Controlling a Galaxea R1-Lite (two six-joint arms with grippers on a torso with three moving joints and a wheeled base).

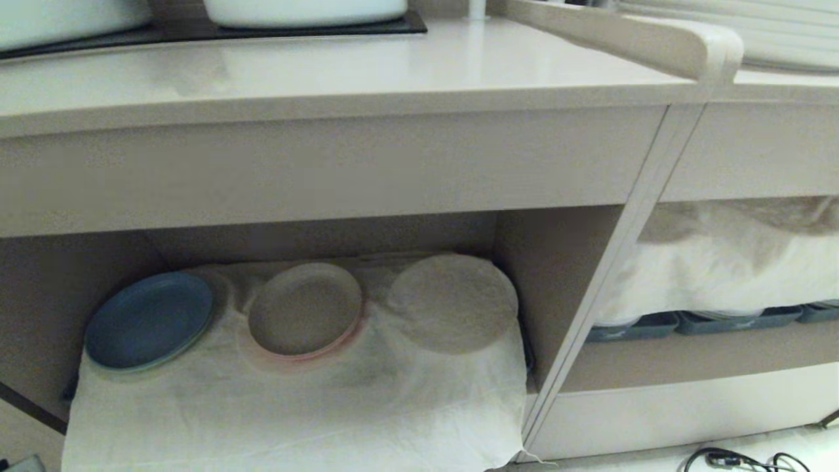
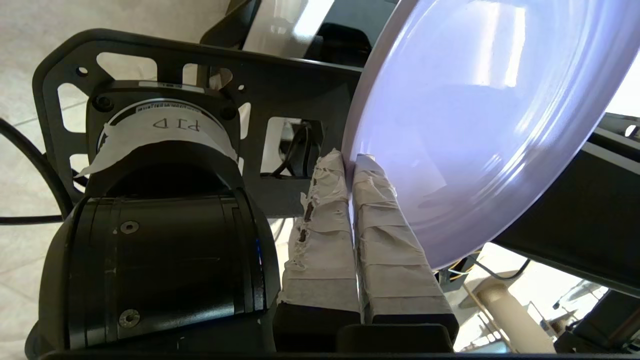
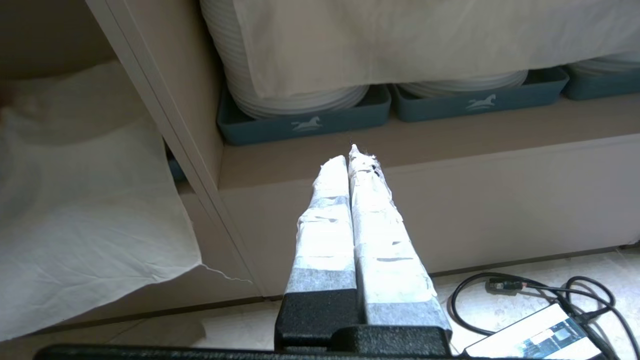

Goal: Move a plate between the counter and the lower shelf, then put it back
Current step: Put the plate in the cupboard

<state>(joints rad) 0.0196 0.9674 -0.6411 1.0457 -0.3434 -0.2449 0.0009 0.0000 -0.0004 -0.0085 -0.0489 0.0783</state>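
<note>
The left gripper (image 2: 350,162) is clamped tight on the rim of the plate (image 2: 475,125), its two tape-wrapped fingers (image 2: 325,220) pressed together with the lilac edge pinched between their tips. In the left wrist view the plate stands tilted on edge, its glossy face turned toward the camera, with dark parts of the robot's own frame behind it. Neither this gripper nor the plate shows in the head view.

The head view looks at the front of the cabinet. The worktop (image 1: 367,72) runs across the top of it, with the black hob panel (image 1: 275,29) at its back and two white vessels on the panel. Under the worktop, the lower shelf (image 1: 39,308) is draped with a wrinkled white cloth (image 1: 295,406) that hangs over its front edge. On the cloth lie a blue plate (image 1: 149,321) at the left, a pink-rimmed beige plate (image 1: 305,309) in the middle and a pale round plate (image 1: 452,303) at the right.

The right gripper (image 3: 351,162) is closed and holds nothing; it points toward the neighbouring compartment, where grey-blue trays (image 3: 305,120) carry stacks of white plates (image 3: 280,90) partly covered by another cloth. A black cable (image 3: 530,290) lies on the floor below.
</note>
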